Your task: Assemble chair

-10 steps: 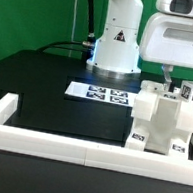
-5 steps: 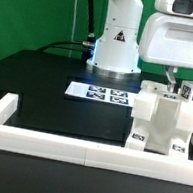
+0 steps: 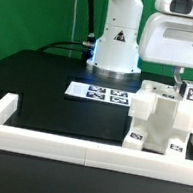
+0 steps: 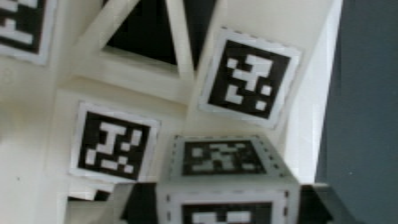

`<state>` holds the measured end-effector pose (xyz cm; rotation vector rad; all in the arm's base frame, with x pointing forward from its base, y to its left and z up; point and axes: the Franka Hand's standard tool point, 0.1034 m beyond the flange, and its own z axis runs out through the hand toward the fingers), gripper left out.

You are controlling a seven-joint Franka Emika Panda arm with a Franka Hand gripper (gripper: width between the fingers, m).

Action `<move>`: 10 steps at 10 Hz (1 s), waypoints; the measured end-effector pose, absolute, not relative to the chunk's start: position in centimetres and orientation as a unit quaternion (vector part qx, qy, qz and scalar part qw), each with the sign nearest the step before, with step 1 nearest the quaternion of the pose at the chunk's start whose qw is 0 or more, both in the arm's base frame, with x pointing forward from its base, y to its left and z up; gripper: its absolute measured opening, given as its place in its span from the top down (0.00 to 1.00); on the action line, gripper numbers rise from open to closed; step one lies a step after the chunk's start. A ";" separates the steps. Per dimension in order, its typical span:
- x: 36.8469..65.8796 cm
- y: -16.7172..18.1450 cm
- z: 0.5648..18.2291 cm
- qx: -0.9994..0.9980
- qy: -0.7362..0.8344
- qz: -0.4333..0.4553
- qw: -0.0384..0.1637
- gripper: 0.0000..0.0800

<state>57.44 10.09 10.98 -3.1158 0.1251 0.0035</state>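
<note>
Exterior view: I see the chair at lower right, against the border rail. The gripper sits directly above, at its top edge, shut on an upright part.

Wrist view: tagged chair faces fill the frame; fingers seen at the bottom edge.

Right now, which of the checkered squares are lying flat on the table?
The ones on the marker board, lying flat on the black table. The other tags sit on the standing white chair.
</note>
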 end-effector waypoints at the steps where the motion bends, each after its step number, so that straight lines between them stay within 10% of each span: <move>1: 57.4 10.1 11.0 -0.997 0.079 0.002 0.012 0.65; 10: 57.4 10.2 11.0 -0.952 0.307 0.004 0.012 0.64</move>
